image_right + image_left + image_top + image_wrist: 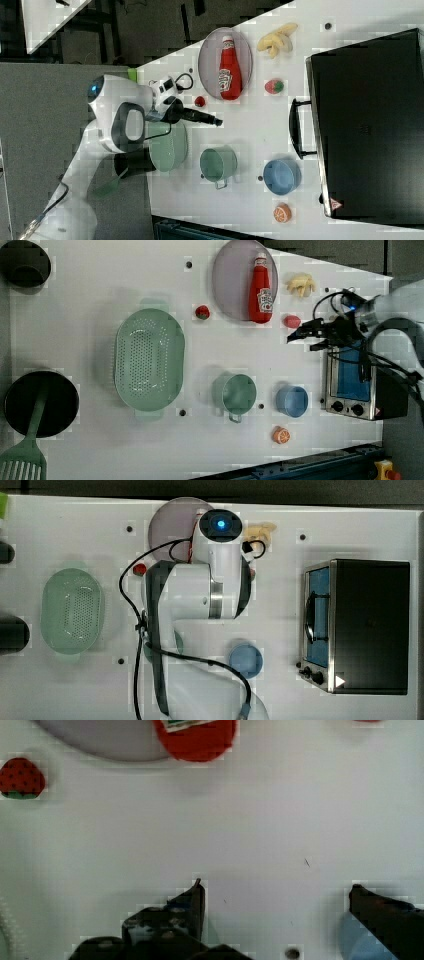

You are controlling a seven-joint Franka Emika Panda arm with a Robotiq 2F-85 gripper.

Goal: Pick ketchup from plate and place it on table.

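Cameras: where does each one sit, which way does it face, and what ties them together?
Top view: overhead, straight down; the arm covers much of the plate.
Left view: high, angled down; ketchup lies on the plate, open gripper beside it.
Right view: high, opposite side; arm and gripper reach in.
Wrist view: looks past the gripper at the table.
Left and right views share ketchup, plate, blue bowl.

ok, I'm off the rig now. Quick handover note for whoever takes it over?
Gripper: open, holding nothing, above bare table short of the plate.
Ketchup bottle: lying flat on the greyish-lilac plate, its base overhanging the rim, untouched.
Beside the plate: a strawberry on one side, a pinkish-red lump on the other.
Done: nothing yet.
Left: reach the bottle, grasp it, lift it off, set it on open tabletop.
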